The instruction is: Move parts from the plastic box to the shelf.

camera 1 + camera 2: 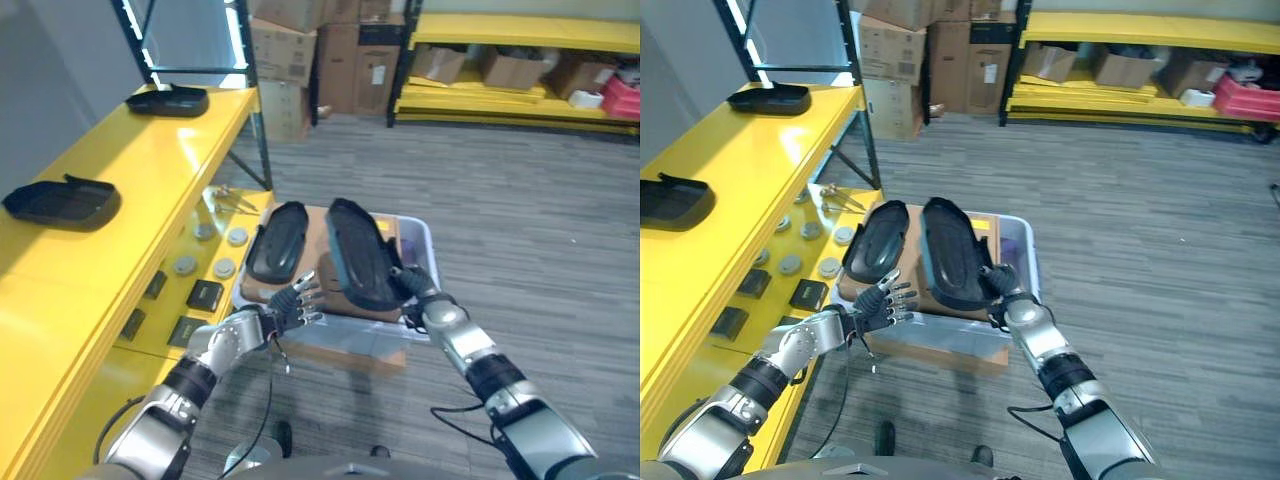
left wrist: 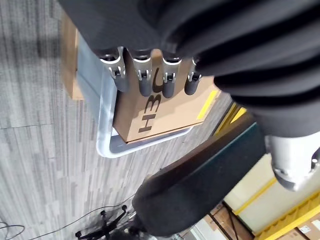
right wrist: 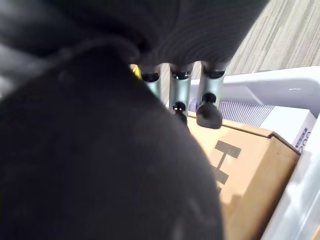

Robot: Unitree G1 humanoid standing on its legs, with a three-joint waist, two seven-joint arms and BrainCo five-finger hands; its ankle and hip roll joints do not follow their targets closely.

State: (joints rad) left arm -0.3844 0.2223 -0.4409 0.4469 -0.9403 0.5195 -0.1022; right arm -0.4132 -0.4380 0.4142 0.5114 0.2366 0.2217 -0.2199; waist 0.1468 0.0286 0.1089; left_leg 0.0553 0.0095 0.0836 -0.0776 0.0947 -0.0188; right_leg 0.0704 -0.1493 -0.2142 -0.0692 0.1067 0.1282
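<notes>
R fingers: I see them curled along the edge of a black moulded part; right hand grips it at its near right edge, part held tilted up over the plastic box.
L fingers: spread, straight, touching nothing; left hand hovers at the box's near left edge, palm toward the held part.
Box: pale translucent bin on a cardboard box, just right of the yellow shelf. Holds a brown cardboard carton w/ a 2nd black part lying on it, left of the held one.
Shelf top, left: 2 more black parts, one near, one far, well apart.
Lower shelf level: round grey discs and small black blocks.
Far bkgd: stacked cardboard boxes, 2nd yellow rack.
</notes>
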